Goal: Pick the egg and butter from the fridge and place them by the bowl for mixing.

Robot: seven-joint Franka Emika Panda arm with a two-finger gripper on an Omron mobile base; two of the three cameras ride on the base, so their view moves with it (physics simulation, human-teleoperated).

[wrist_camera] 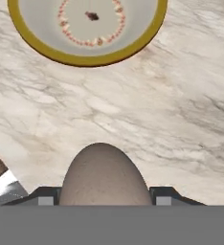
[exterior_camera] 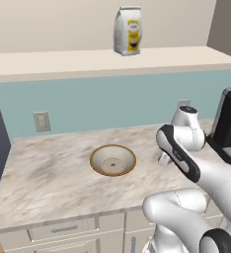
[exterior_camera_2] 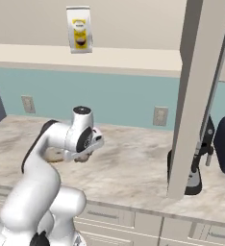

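Nearest the hand camera, the egg (wrist_camera: 103, 176) sits clamped between the 2 fingers (wrist_camera: 103, 197), whose dark tips flank its wider end on either side, so the grip is closed on the egg and carrying it. It hangs over bare marbled bench (wrist_camera: 181, 110), with the bowl (wrist_camera: 87, 55) close ahead; that spot seems chosen because the task wants the egg set beside the bowl, not inside it, and the gap looks suitable for a release once the hand is lowered. How high the egg hangs above the surface cannot be told from this angle. From the left base view the bowl (exterior_camera: 113, 160) is seen whole, in the middle of the bench, with the arm bent just to its right, yet the egg itself is hidden behind the wrist. Over in the right base view the arm covers the bowl almost entirely, while an open grey door panel (exterior_camera_2: 193, 96) stands close by on the right. Butter cannot be made out on the bench, so that half of the job likely remains.
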